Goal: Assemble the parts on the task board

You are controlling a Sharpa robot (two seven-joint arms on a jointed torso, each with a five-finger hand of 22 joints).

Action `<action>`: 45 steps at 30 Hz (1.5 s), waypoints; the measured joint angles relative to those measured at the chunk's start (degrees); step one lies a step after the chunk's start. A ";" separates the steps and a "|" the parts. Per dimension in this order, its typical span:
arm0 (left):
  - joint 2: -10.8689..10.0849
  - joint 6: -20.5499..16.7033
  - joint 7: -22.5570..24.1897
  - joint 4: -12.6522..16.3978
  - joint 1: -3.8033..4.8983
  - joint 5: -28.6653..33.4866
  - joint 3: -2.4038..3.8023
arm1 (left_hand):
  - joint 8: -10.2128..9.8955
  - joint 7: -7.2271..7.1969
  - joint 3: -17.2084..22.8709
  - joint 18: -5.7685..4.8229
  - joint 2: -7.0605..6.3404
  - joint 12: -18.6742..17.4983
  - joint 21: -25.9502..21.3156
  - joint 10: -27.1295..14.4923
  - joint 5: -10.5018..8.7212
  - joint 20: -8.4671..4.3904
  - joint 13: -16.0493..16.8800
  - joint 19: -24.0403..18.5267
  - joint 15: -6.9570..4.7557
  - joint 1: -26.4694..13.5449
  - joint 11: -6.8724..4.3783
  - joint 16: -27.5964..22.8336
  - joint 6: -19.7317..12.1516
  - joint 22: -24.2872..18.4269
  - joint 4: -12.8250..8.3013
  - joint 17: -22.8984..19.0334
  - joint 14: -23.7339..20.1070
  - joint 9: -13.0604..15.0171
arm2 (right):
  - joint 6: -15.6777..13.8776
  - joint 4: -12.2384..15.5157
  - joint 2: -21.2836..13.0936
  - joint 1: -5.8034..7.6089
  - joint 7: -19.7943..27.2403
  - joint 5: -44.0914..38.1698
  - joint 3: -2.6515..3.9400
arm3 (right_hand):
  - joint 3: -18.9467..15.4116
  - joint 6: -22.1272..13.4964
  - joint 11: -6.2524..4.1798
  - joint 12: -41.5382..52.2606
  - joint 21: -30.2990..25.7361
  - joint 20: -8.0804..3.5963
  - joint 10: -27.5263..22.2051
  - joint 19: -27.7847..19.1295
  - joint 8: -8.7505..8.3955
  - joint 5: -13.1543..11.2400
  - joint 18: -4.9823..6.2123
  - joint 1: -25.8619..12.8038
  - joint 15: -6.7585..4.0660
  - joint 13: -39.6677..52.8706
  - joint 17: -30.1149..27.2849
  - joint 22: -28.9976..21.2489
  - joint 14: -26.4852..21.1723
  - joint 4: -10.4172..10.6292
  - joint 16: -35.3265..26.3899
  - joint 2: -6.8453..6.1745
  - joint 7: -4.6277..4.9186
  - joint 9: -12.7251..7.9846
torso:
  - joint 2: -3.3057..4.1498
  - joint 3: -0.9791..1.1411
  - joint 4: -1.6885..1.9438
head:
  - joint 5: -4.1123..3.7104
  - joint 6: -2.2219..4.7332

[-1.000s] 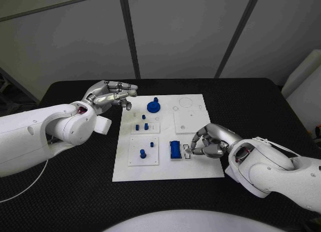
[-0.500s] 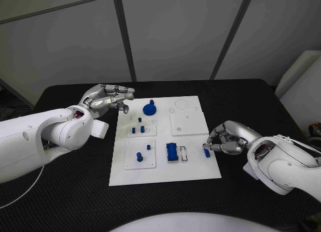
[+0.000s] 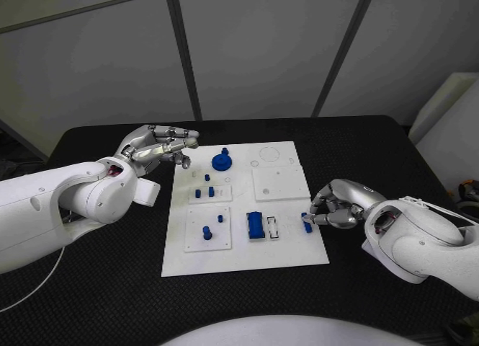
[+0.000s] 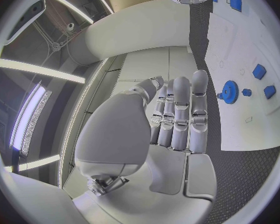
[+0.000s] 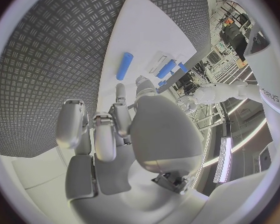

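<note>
R hand [image 3: 338, 205] sits at the right edge of the task board [image 3: 291, 256]. Fingers are curled in w/ nothing between them. In the wrist view the small blue peg [image 5: 124, 65] lies flat on the white plate, just clear of the fingertips [image 5: 118, 92]. So it's let go, not gripped.

Change vs 1 s ago: that hand was further in, fingertips at the narrow slot [image 3: 272, 228] beside the blue block [image 3: 257, 225]. It has since pulled back toward the edge, and the peg now lies loose near the hand. It has barely moved in the last half sec. The slot looks empty.

Probably means the peg isn't seated yet. It came away w/ the hand or was set down to re-grip. My guess: it needs a fresh pick-up, then turning upright before insertion.

L hand [image 3: 156, 148] hovers off the board's far-left corner, about where it was. It holds nothing, and in its wrist view the fingers [image 4: 177, 114] are stretched out side by side.

Other parts are unchanged. The blue gear [image 3: 222, 161] sits at the far end, and short pegs [image 3: 204, 192] and one more [image 3: 206, 232] stand in their small plates. Black table [image 3: 385, 144] is underneath.

Writing: dark lettering on a white arm [image 5: 272, 95] in the R wrist view, prob. the maker's name, too small to read for sure. No labels readable on the board.
</note>
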 measured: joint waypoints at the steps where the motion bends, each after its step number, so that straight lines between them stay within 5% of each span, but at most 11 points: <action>1: -0.02 0.00 0.00 0.00 -0.01 0.00 0.00 | 0.00 0.00 0.00 0.00 0.00 0.00 0.00 0.00 0.00 0.00 0.00 0.00 0.00 0.00 0.00 0.00 0.00 0.00 0.00 0.00 0.00 0.00 | 0.29 -0.15 0.18 0.00 -0.28 -0.23 0.00 | 0.00 0.00 0.00 0.00 0.00 0.00 0.00 0.00 0.00 0.03 0.00 -0.17 0.00 0.01 0.00 0.00 0.00 0.00 0.00 -0.17 0.00 0.00 | 0.00 0.00 0.00 | 0.00 -0.03; 21: -0.11 0.02 0.00 -0.02 -0.11 0.06 0.00 | 0.00 0.21 0.00 0.00 0.24 0.00 0.00 -0.21 0.00 0.00 0.00 0.00 0.19 -0.24 -0.22 0.00 -0.21 -0.06 0.00 0.01 -0.20 0.00 | 5.55 -2.04 3.20 -0.25 -3.86 -2.58 -0.02 | -0.66 0.67 0.00 0.00 -0.21 0.22 0.00 -0.19 -0.29 0.35 0.00 -0.88 0.00 0.01 -0.01 -0.22 0.00 0.03 0.00 0.14 -0.35 -0.01 | -0.03 -0.03 0.01 | 0.25 -0.46; 29: -0.17 0.05 0.00 -0.03 -0.15 0.08 0.00 | 0.00 0.21 0.00 0.00 0.23 0.00 0.00 -0.21 0.00 0.00 0.00 0.00 0.20 -0.24 -0.22 0.00 -0.21 -0.06 0.00 0.01 -0.20 0.00 | 7.94 -2.43 4.25 -0.20 -4.66 -5.23 0.27 | -0.52 0.89 -0.22 0.02 -0.63 0.23 -0.22 -0.19 -0.37 0.31 0.01 2.82 0.00 0.16 -0.02 -0.54 0.00 -1.43 0.00 -0.32 -0.36 0.17 | -0.06 -0.05 0.01 | 0.34 -0.59; 37: -0.32 0.12 -0.02 0.02 -0.16 0.09 0.00 | 0.00 0.21 0.00 0.00 0.23 0.00 0.00 -0.21 0.00 0.00 0.00 0.00 0.19 -0.23 -0.22 0.00 -0.21 -0.05 0.00 0.01 -0.20 0.00 | 9.94 -2.42 5.32 -0.19 -5.65 -9.49 0.37 | 0.15 1.17 -0.20 -0.18 -0.67 0.23 -0.23 -0.18 -0.67 -3.81 0.00 5.20 0.00 0.20 -0.02 -0.55 0.00 -2.57 0.00 0.03 -0.28 0.18 | -0.08 -0.07 0.03 | 0.43 -0.66; 45: -0.42 0.15 -0.02 0.07 -0.17 0.10 0.00 | 0.00 0.21 0.00 0.00 0.23 0.00 0.00 -0.21 0.00 0.00 0.00 0.00 0.19 -0.23 -0.22 0.00 -0.21 -0.05 0.00 0.01 -0.20 0.00 | 10.21 -1.64 5.59 -0.34 -6.37 -11.33 0.32 | 2.09 1.66 -0.11 -0.08 -0.67 0.23 -0.33 -0.18 -1.45 0.21 0.00 7.42 0.00 0.21 -0.03 -0.38 0.00 -3.31 0.00 0.63 -0.79 -0.49 | -0.08 -0.07 0.03 | 0.53 -0.48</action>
